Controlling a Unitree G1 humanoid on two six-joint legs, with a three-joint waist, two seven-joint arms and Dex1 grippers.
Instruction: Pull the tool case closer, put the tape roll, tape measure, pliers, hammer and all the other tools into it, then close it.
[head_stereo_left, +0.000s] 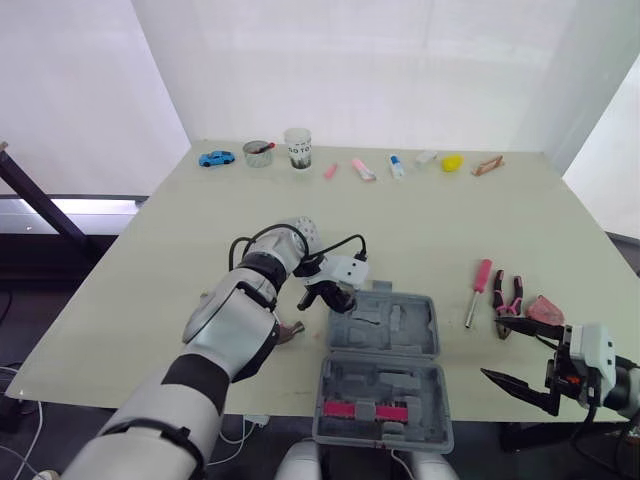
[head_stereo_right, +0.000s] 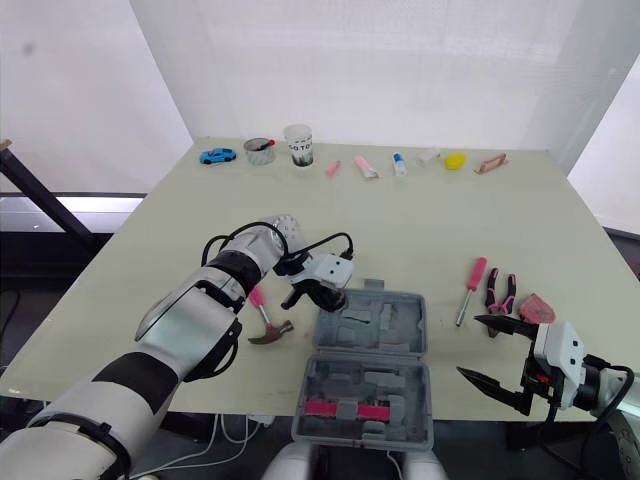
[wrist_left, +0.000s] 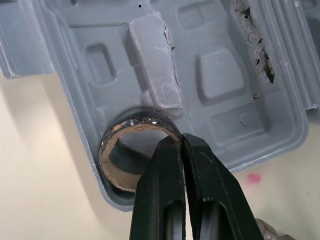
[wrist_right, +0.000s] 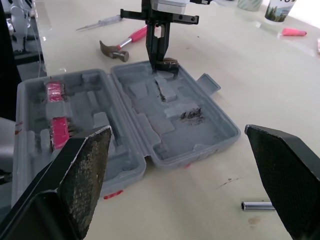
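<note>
The grey tool case (head_stereo_left: 385, 345) lies open near the table's front edge, with pink items (head_stereo_left: 365, 410) in its near half. My left gripper (wrist_left: 182, 137) is shut on the rim of the tape roll (wrist_left: 107, 147), which sits in the far left corner of the case's far half. A pink-handled hammer (head_stereo_right: 262, 322) lies just left of the case. To the right of it lie a pink-handled screwdriver (head_stereo_left: 478, 290), pliers (head_stereo_left: 508, 296) and a pink object (head_stereo_left: 545, 308). My right gripper (head_stereo_left: 492, 348) hovers open beside the case's right side, holding nothing.
Along the far edge stand a blue toy car (head_stereo_left: 216, 158), a metal tin (head_stereo_left: 258, 153), a cup (head_stereo_left: 298, 148), small pink pieces and a yellow item (head_stereo_left: 452, 161). A thin screwdriver (wrist_right: 97, 22) lies beyond the hammer, and the tip of the pink-handled screwdriver rests near the right gripper.
</note>
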